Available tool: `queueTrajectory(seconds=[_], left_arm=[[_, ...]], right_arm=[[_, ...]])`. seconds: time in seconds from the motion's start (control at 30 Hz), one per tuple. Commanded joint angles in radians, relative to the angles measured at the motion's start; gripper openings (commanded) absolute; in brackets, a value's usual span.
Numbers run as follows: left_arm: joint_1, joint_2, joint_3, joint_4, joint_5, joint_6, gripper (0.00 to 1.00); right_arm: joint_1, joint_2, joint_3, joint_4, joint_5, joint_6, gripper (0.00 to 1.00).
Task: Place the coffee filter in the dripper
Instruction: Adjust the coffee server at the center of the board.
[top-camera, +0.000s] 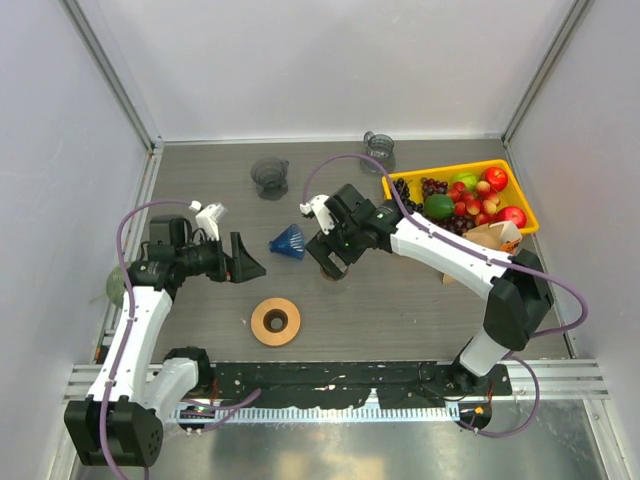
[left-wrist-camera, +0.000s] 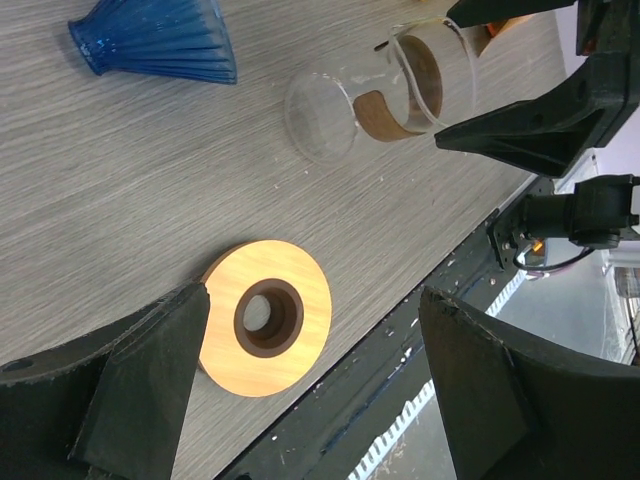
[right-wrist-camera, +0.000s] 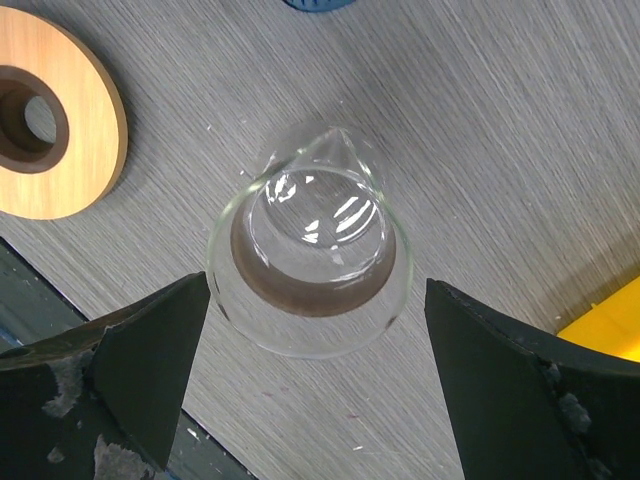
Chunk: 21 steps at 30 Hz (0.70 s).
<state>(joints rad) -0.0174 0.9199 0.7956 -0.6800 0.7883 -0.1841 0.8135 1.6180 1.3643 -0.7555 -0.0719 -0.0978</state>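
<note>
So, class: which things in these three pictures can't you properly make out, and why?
- Glass jug: top view, mostly hidden beneath the right claw.
- Green object: top view, partly behind the left arm; unidentifiable.
- Blue cone: right wrist view, cut off by the top edge.
- Brown paper beside the yellow tray: top view, too small to tell whether it's the filter.

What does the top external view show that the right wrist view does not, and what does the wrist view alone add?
Only top external: the fruit in the yellow tray, two grey cups at the back and the left gripper. Only right wrist: a clear look down into the glass carafe, upright between the fingers of the open right gripper. Both: the wooden ring and the blue dripper, just a sliver in the wrist view.
</note>
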Motion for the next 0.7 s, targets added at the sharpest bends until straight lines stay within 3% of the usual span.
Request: queueTrajectory(seconds=[0.0, 0.07, 0.37, 0.67], left_arm=[[0.01, -0.018, -0.018, 0.007, -0.04, -0.014, 0.9], [0.013, -0.013, -0.019, -0.018, -0.035, 0.0, 0.89], [0.013, -0.007, -0.021, -0.047, -0.018, 0.005, 0.87], [0.013, 0.019, -0.021, -0.09, 0.006, -0.021, 0.84]], right_arm=[[0.013, 0.025, 0.059, 0.035, -0.006, 0.007, 0.98], [0.013, 0.037, 0.068, 0.024, -0.017, -0.022, 1.0], [0.013, 0.094, 0.154, -0.093, -0.1, -0.221, 0.8], [0.013, 0.152, 0.252, -0.143, -0.154, -0.58, 0.7]])
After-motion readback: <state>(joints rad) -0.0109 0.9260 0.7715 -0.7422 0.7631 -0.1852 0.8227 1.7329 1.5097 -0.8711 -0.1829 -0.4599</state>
